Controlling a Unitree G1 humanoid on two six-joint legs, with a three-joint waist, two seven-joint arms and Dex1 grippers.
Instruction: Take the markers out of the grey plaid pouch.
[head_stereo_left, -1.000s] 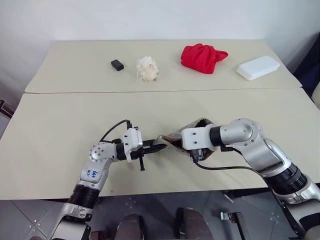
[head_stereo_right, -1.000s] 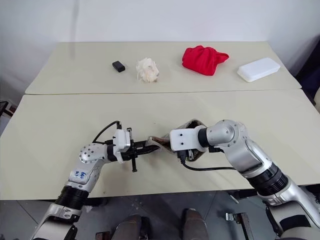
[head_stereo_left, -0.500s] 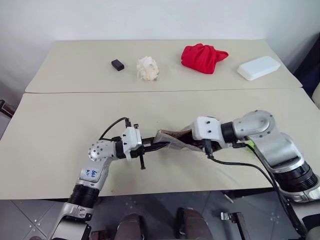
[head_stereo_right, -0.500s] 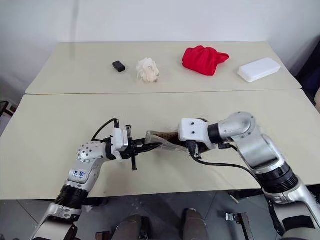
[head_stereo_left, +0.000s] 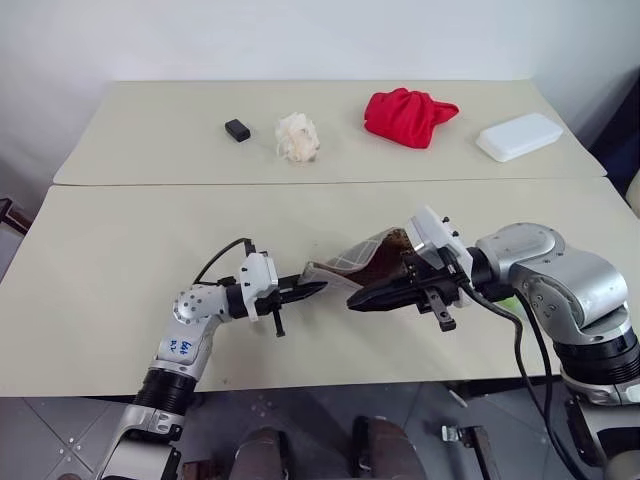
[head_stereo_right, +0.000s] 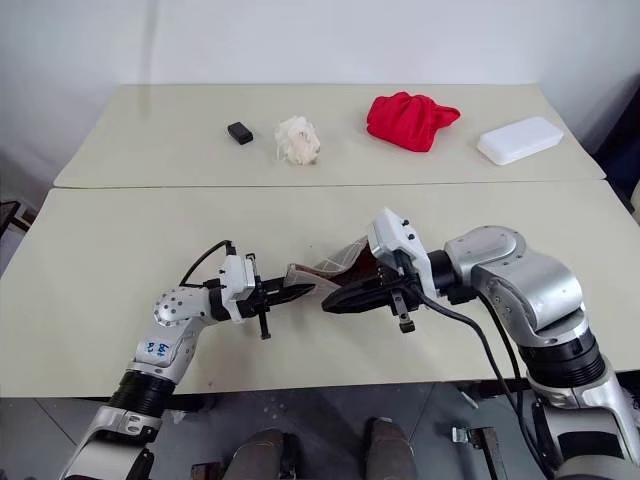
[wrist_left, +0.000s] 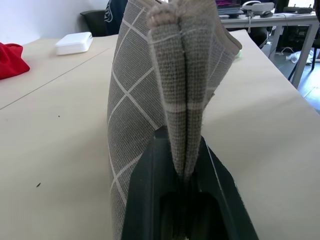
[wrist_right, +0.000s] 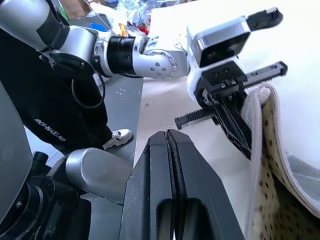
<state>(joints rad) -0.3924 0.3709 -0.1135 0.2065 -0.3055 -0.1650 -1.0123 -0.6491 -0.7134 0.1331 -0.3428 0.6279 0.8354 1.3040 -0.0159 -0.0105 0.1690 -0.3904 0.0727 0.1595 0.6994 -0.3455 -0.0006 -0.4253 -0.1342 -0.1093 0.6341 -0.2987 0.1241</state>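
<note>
- the flat grey plaid fabric pouch with white grid lines (head_stereo_left: 362, 262) hangs lifted above the front beige table (head_stereo_left: 120, 260), its left end clamped between the two black fingers of the left gripper (head_stereo_left: 312, 290).
- the right gripper (head_stereo_left: 356, 302) sits just in front of the pouch's open side, its black fingers pressed together with nothing seen between them.
- the pouch's far edge rises towards the right arm, showing dark lining at the mouth; whether the right gripper touches the fabric cannot be told from the head views.
- open tabletop lies to the left of the left arm and behind the pouch as far as the seam with the back table (head_stereo_left: 150, 150); the front edge runs close under both arms.
- well apart on the back table stand a small black block (head_stereo_left: 237, 129), a crumpled white wad (head_stereo_left: 297, 137), a red cloth bundle (head_stereo_left: 408, 115) and a white rectangular box (head_stereo_left: 517, 135).
- the left wrist view shows the pinched fold of plaid fabric (wrist_left: 170, 100) standing upright from the fingers, with a pale green speck (wrist_left: 238, 54) on the table beyond it.
- the right wrist view shows the tan polka-dot lining (wrist_right: 280, 200) beside its own closed fingertips (wrist_right: 167, 137), and the left gripper (wrist_right: 235, 125) on the pouch's rim.
- a light green marker (head_stereo_left: 507, 301) peeps out on the table just behind the right forearm.
</note>
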